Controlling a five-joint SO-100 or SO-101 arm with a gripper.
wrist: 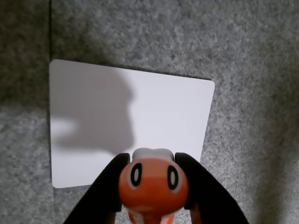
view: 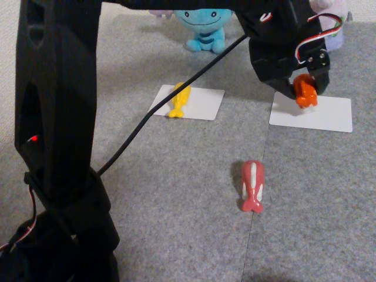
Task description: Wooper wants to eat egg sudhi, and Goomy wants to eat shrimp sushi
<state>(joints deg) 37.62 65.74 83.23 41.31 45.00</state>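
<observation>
1. Left: the egg sudhi [view: 178,100] already lies on the white card [view: 202,104] near Wooper [view: 204,24].
2. Right: your gripper [view: 305,93] is clamped on the shrimp sushi [view: 305,90] over the right card [view: 329,115], probably before Goomy [view: 333,20]; release remains.

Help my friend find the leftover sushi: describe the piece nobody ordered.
Start from the two white cards on the grey carpet. In front of them, alone on bare carpet, lies the pink-red piece. Its white stripe sets it apart from the yellow piece and the orange piece.
</observation>
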